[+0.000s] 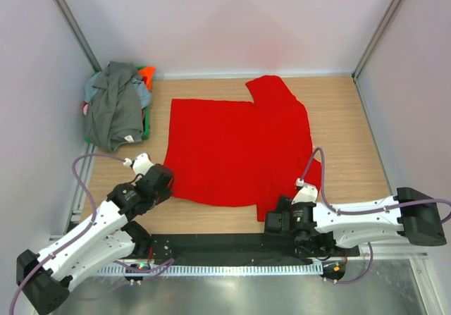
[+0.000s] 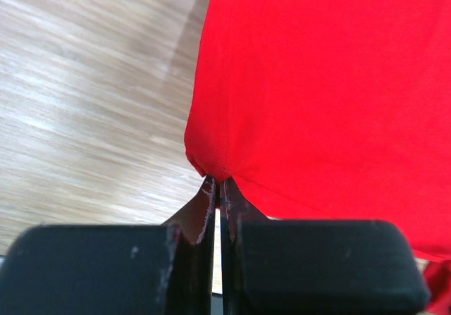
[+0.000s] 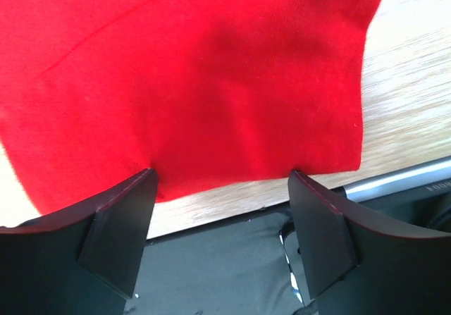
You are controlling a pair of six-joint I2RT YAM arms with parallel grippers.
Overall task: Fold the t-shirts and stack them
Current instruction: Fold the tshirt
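1 t-shirt [image 1: 239,146] spread on table [image 1: 345,118]; pile [image 1: 116,107] far-left, seemingly against wall [image 1: 42,82].

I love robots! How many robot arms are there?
2: left arm near left, its fingers pinching the red shirt's corner; right arm near right, fingers open at the edge.

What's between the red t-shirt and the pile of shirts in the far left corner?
Just bare wooden table; the top view shows a clear strip separating the red t-shirt from the pile of shirts.
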